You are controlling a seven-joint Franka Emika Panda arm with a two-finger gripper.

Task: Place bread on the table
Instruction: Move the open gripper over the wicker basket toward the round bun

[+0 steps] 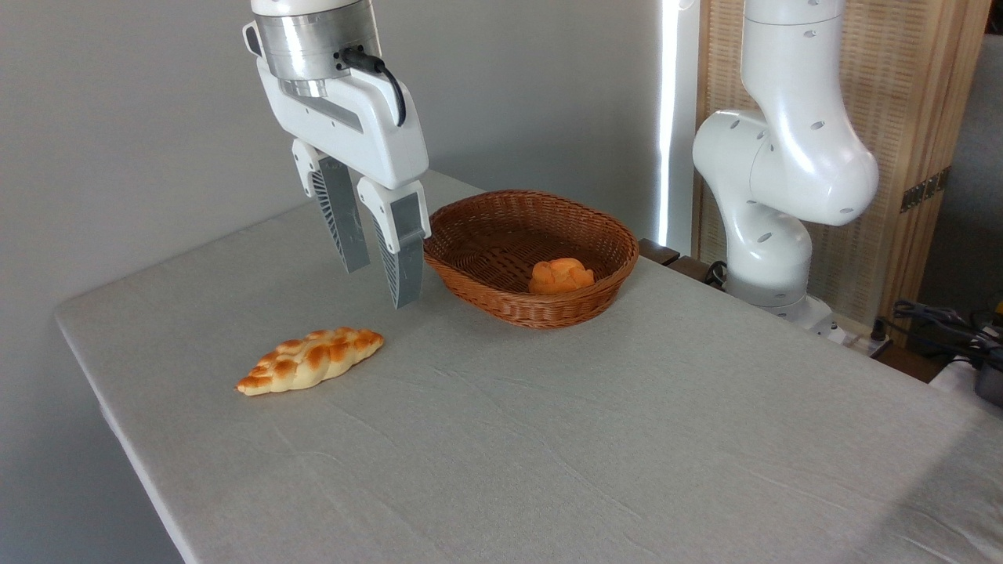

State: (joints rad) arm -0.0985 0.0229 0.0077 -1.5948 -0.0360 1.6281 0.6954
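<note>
We see tool (pixel 378 282) hanging upper left, pointing down, slightly tilted. Two grey ribbed fingers (pixel 404 251) parted, clear gap between them, nothing held. Fingertips in air, above surface (pixel 548 439), not touching it. White tool body above fingers, black cable running into it beside silver wrist flange. Wrist cut off by top edge. At right we see white arm (pixel 783 157): bulky joints stacked upright, base at far right edge of surface, upper link leaving picture at top.
</note>
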